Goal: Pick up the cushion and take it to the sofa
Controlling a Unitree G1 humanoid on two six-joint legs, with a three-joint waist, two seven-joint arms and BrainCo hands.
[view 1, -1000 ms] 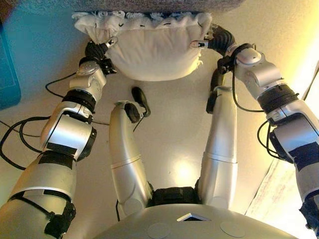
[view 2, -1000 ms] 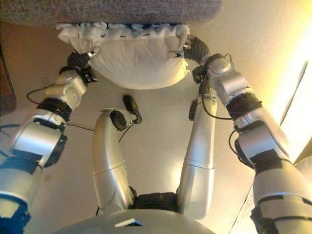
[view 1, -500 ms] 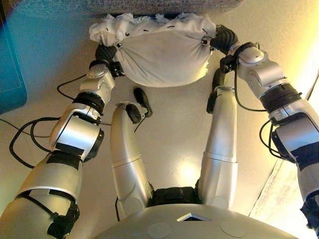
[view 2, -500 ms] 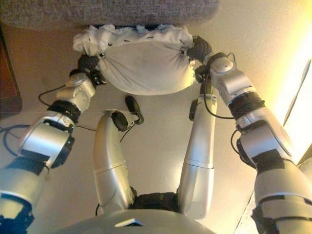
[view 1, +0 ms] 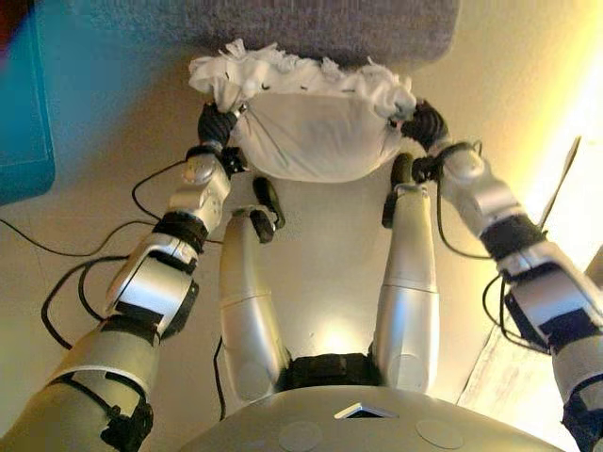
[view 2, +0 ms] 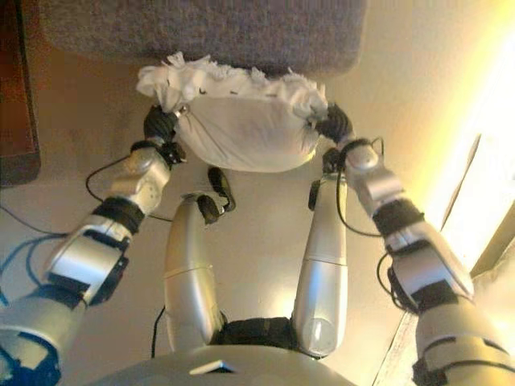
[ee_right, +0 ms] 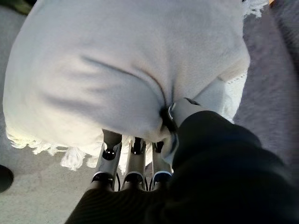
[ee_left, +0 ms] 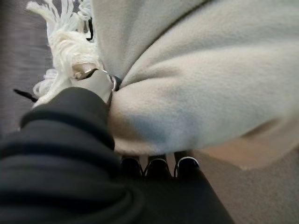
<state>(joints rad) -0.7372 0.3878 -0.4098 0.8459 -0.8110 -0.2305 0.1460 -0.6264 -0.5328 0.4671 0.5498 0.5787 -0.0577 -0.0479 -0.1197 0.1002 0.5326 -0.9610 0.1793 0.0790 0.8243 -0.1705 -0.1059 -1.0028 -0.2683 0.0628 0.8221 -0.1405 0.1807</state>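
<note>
Now we hold the cushion [view 1: 311, 137] off the floor between both hands, just in front of the sofa [view 1: 311, 28], one hand at each end so the soft bulk cannot sag out or twist. Our left hand [ee_left: 100, 86] pinches one side with thumb over and fingers under, and our right hand [ee_right: 180, 112] clamps the other side likewise, thumb dug into the fabric.

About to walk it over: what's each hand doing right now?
Left hand: shut on the cushion.
Right hand: shut on the cushion.
</note>
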